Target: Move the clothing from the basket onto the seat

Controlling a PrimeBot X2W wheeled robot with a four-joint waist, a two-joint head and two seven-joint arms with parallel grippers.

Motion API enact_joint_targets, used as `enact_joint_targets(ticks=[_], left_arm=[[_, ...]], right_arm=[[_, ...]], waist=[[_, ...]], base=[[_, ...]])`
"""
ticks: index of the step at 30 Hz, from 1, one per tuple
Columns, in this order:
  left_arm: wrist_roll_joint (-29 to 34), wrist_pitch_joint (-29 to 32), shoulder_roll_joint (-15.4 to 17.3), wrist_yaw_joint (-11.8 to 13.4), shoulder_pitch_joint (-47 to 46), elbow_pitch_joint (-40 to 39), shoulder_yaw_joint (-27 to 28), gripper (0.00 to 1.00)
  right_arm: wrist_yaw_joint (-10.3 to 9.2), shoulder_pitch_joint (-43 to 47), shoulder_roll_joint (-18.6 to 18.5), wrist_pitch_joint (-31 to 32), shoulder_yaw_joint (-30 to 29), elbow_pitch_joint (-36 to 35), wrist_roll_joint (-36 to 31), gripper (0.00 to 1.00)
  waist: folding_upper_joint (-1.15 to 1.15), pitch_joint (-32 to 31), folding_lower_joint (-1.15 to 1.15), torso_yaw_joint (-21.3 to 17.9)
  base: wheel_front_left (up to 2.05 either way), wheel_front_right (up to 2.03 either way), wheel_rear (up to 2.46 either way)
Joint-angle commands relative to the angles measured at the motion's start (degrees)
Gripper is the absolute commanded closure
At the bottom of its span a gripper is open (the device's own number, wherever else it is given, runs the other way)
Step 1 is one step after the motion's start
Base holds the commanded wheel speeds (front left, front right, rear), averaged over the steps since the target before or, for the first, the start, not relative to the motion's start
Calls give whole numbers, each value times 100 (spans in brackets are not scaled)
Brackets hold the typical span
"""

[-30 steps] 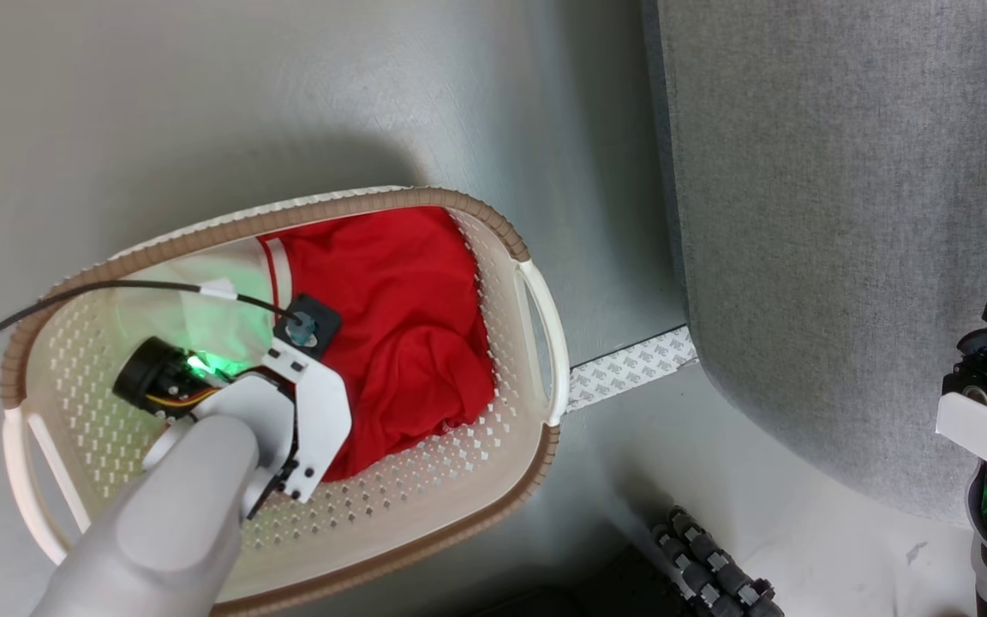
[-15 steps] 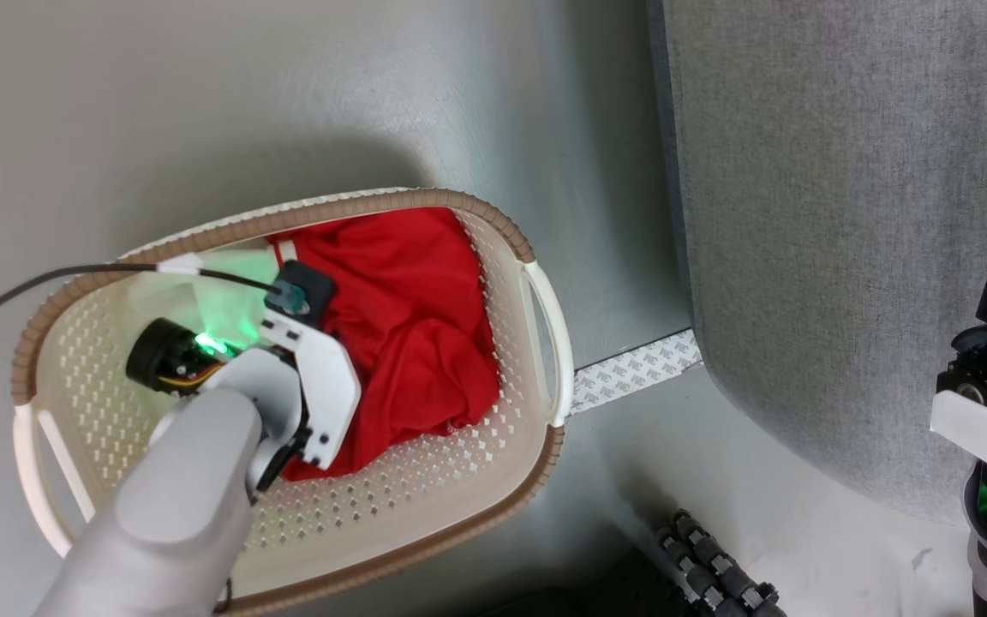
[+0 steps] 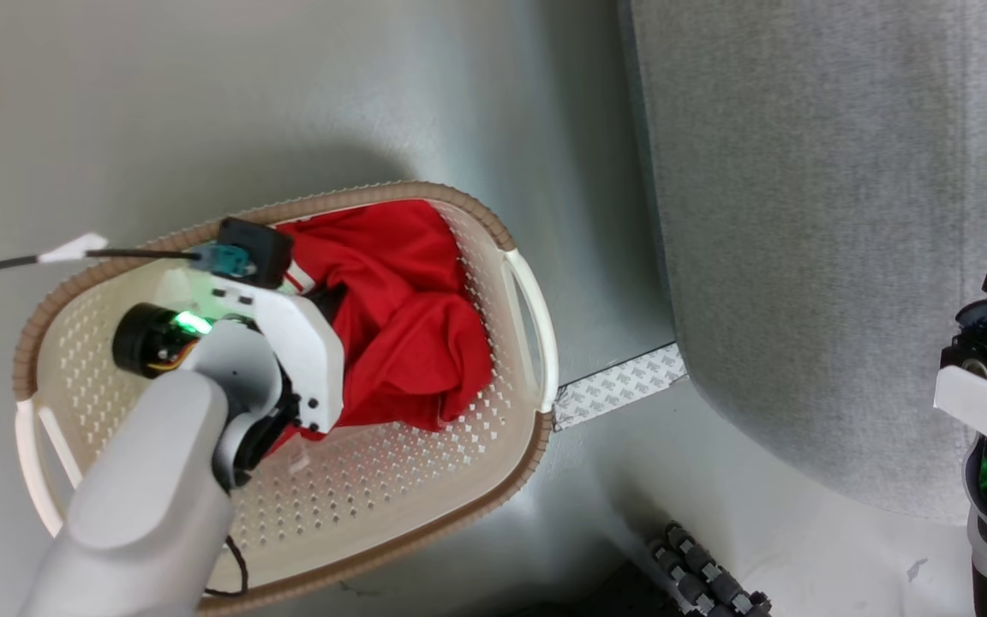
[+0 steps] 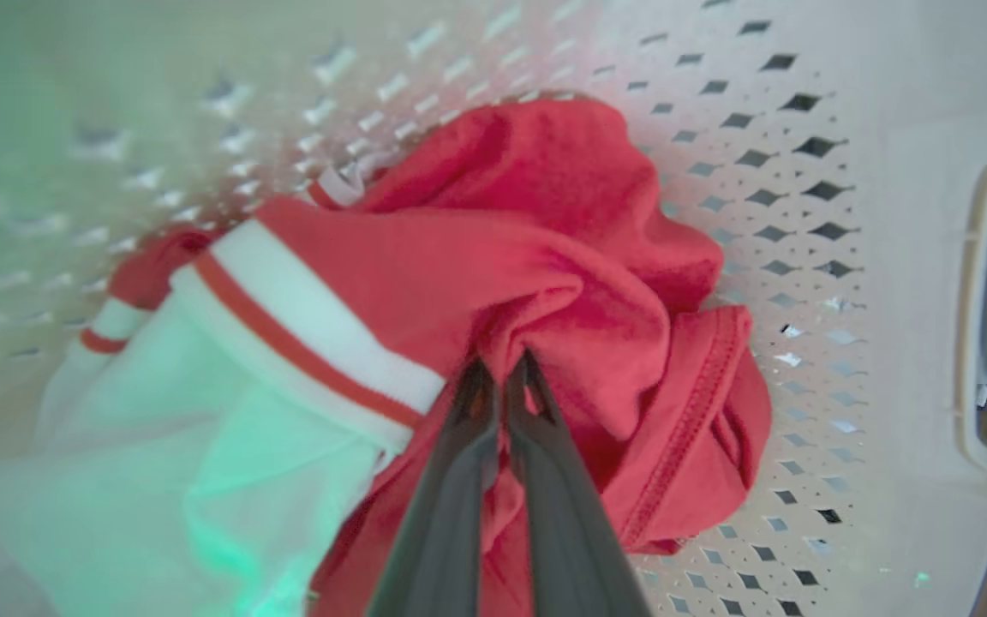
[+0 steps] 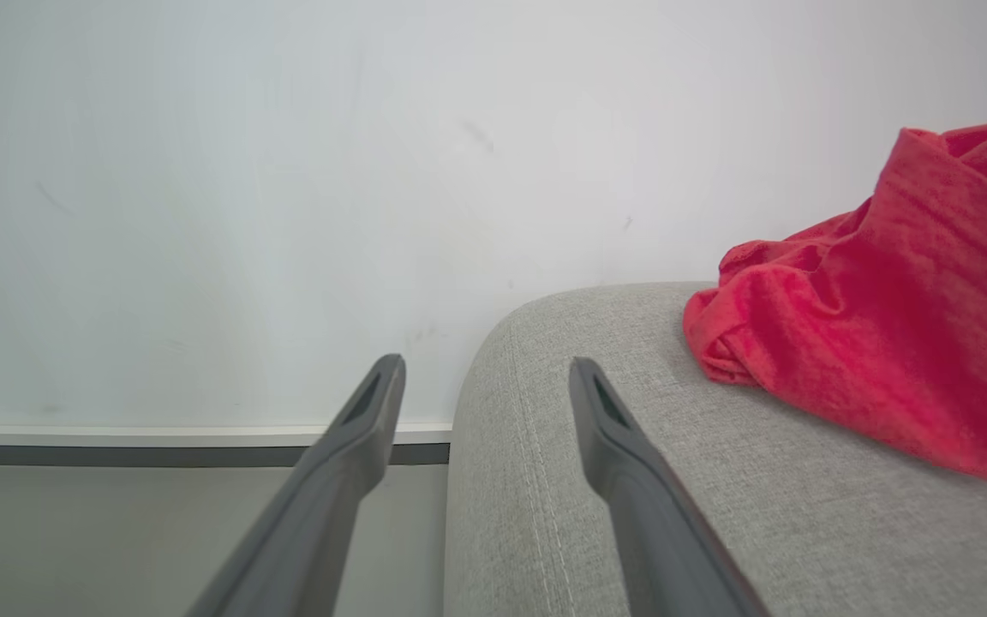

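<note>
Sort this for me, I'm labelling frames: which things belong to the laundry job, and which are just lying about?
Job: clothing, basket, seat, left gripper shut on the clothing.
Lying about: tape strip on the floor; another red cloth resting on the seat.

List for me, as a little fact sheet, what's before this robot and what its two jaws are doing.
clothing: red, bunched inside the basket
basket: on the floor beside the seat
seat: grey, with a second red garment lying on it
left jaws: shut on a fold of the clothing
right jaws: open, empty, beside the seat's rounded edge
</note>
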Motion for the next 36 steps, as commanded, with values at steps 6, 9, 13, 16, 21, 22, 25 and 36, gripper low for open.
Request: enact_joint_targets(ticks=[6,9,13,16,21,22,25,36], left_arm=[[-268,-120,50,150,448,-594,182,100],[-359,-169,-33,142,665,-743,145,100],[-430,-267,-118,101,870,-838,58,100],[-510,-386,-214,69,985,-824,7,100],[-609,-677,-384,31,1163,-761,-1,100],[-656,-741,-428,32,1191,-752,11,100],[-745,-944,-524,20,1290,-715,46,100],[-1177,-1670,-832,7,1800,-824,271,100]], right_arm=[[-14,-59,14,7,-22,170,32,0],[-15,46,13,7,-91,234,-68,0],[-15,167,10,7,-224,273,-196,0],[-15,293,12,7,-263,320,-290,0],[-15,531,10,7,-366,464,-445,0],[-15,597,10,7,-381,493,-494,0],[-15,738,9,7,-449,609,-639,0],[-15,1421,-20,7,-531,1054,-1061,0]], waist=[[-1,-347,0,19],[-1,-616,0,169],[-1,-971,0,367],[-1,-1273,0,513],[-1,-1817,0,776],[-1,-1917,0,832],[-1,-2242,0,1005],[-1,-3588,0,1531]], base=[[0,0,0],[0,0,0],[0,0,0],[0,0,0],[0,0,0],[0,0,0],[0,0,0],[0,0,0]])
